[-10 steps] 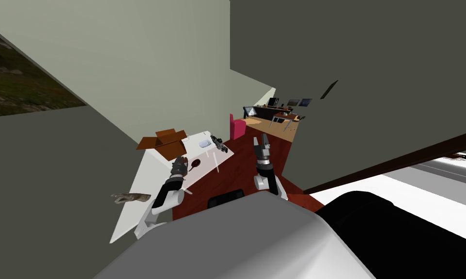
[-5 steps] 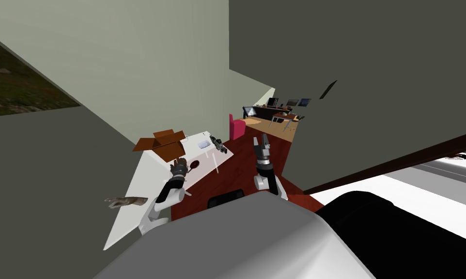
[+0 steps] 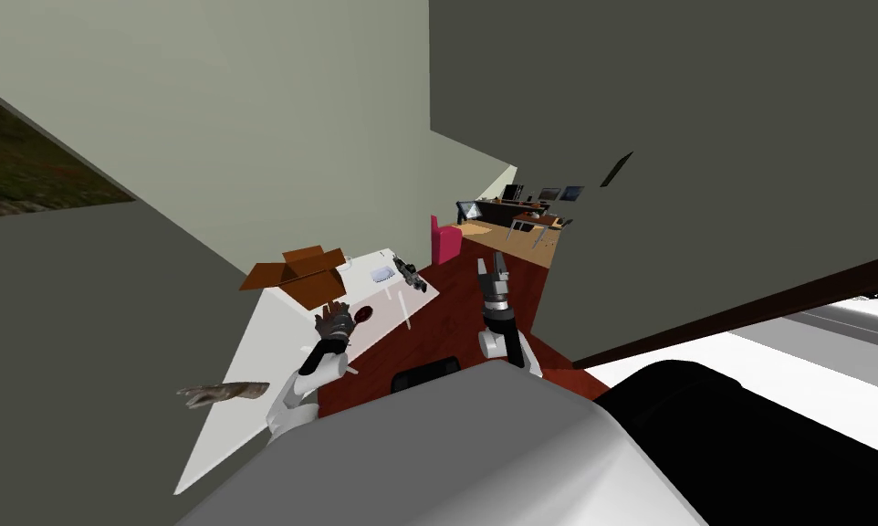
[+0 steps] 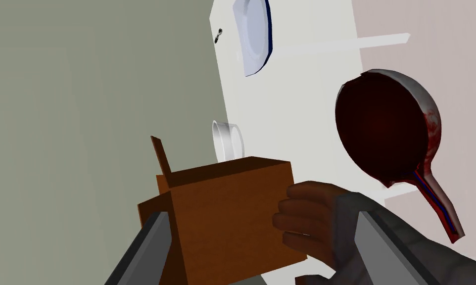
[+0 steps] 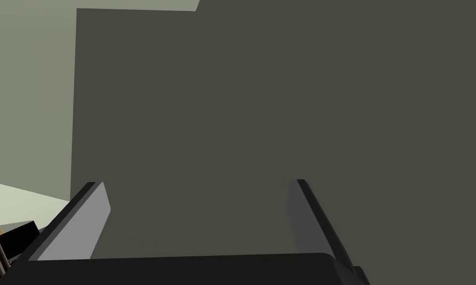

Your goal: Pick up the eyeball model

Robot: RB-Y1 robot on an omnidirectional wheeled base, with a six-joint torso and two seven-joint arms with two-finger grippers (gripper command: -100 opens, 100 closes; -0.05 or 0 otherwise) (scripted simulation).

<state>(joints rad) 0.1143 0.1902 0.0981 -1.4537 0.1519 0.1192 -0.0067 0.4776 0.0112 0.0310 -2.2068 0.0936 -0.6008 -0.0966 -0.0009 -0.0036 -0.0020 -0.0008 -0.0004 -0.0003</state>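
The eyeball model [image 4: 385,131] is a dark red cut-open globe with a pale shell and a red and blue stalk. It lies on the white table [image 4: 301,99]. My left gripper [image 4: 260,217] is open, and the model lies beyond its right finger [image 4: 375,242], off to that side. Between the fingers I see a corner of a brown cardboard box [image 4: 222,217] and a brown hand-shaped model [image 4: 306,222]. In the head view the left gripper [image 3: 335,318] hovers just left of the eyeball model [image 3: 364,314]. My right gripper [image 3: 495,269] is open, raised over the red-brown floor.
On the table [image 3: 273,347] an open cardboard box [image 3: 296,271] stands right behind the left gripper. A white plate [image 4: 254,37] and a small white ring-shaped dish [image 4: 228,141] lie farther on. A dark gadget [image 3: 410,272] sits at the table's far corner. A mottled brown object [image 3: 223,393] lies at its left edge.
The whole head view has shifted a little, so the table slides leftward in it. My left gripper has edged nearer the box and eyeball model. The right arm has not moved.
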